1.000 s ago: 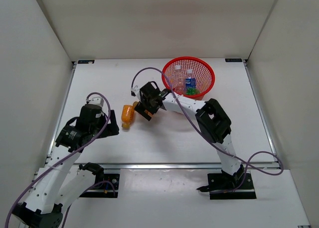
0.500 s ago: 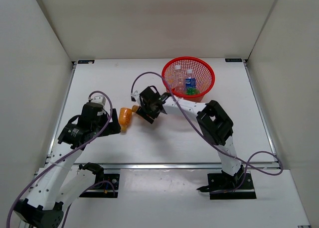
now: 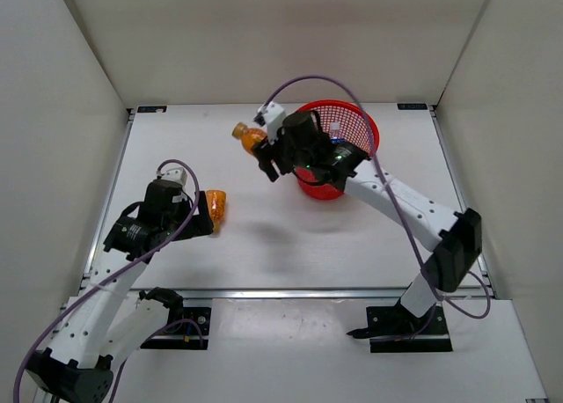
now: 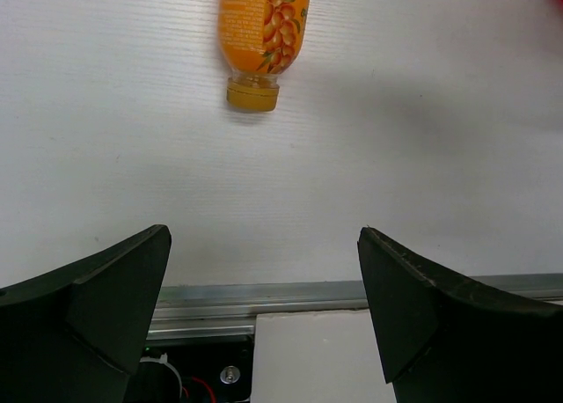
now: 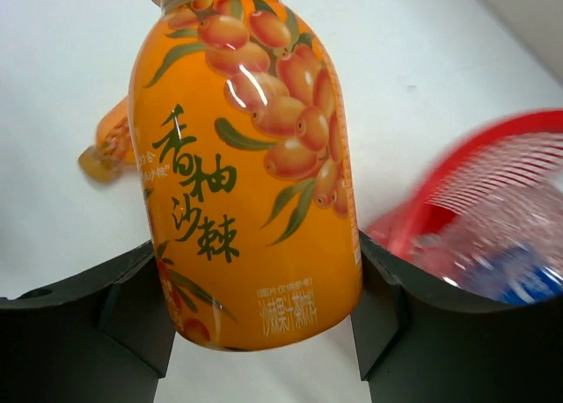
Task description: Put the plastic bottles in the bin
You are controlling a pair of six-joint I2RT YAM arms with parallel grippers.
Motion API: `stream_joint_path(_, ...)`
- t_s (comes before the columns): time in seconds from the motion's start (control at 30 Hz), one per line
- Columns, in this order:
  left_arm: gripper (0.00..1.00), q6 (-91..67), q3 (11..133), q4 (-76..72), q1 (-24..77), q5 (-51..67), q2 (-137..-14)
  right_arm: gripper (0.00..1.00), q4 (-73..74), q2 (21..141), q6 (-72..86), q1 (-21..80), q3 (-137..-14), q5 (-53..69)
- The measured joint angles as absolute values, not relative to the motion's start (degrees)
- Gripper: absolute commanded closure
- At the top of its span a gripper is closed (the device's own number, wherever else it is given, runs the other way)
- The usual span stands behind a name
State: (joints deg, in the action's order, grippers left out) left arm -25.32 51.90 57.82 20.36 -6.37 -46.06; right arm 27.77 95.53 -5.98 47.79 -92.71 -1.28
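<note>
White bench (image 3: 264, 245) boxed in by pale walls. Right tool (image 3: 264, 150) raised off the bench, closed on a small orange plastic bottle (image 5: 251, 165) with a berry-printed label. One black finger (image 5: 97, 319) pressed to each side of its lower body, cap end pointing away from the wrist. Held bottle just left of the round red plastic mesh bin (image 3: 373, 132), beside its rim and outside it. Right arm stretched across the near side of the bin, hiding much of its inside. Within the bin, blurred in the right wrist view, a clear bottle with a blue label (image 5: 526, 284); other contents too unclear to name. Left tool (image 4: 264, 302) well left of the bin, well above the bench, spread wide, holding nothing. Just beyond its fingers, a second orange plastic bottle (image 4: 262, 20) lying on its side on the bench, cap toward the tool, apart from both fingers, well left of the bin and nearer the arm bases than the held one.
</note>
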Motion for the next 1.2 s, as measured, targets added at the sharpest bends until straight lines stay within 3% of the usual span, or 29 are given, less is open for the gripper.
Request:
stream_joint_path(0.13,0.01,-25.5,51.31,57.01,20.08,-6.26,-46.81,0.77,27.94,89.89,-3.92,41.93,-92.71,-2.83)
stream_joint_path(0.2,0.02,-25.63,51.07,56.12,19.55,-5.91,-47.86,0.67,28.29,88.68,-2.9,36.84,-92.71,-3.03)
stream_joint_path(0.27,0.02,-25.85,51.05,54.98,19.2,-5.74,-49.28,0.31,28.8,88.47,-2.09,31.51,-92.66,-2.81)
stream_joint_path(0.3,0.01,-25.98,51.05,54.35,19.07,-5.58,-50.06,0.2,29.28,88.47,-1.65,29.21,-92.42,-2.92)
stream_joint_path(0.33,0.01,-26.02,51.0,53.74,19.0,-5.45,-50.72,0.01,29.65,88.47,-1.3,27.73,-91.98,-3.27)
stream_joint_path(0.67,0.02,-27.09,45.63,43.59,16.03,-3.36,-59.27,0.01,34.13,85.43,-1.08,19.53,-90.45,-1.3)
stream_joint_path(1.2,0.01,-26.63,46.28,23.35,16.25,-5.43,-83.24,0.01,37.8,59.33,3.46,0.78,-68.66,3.03)
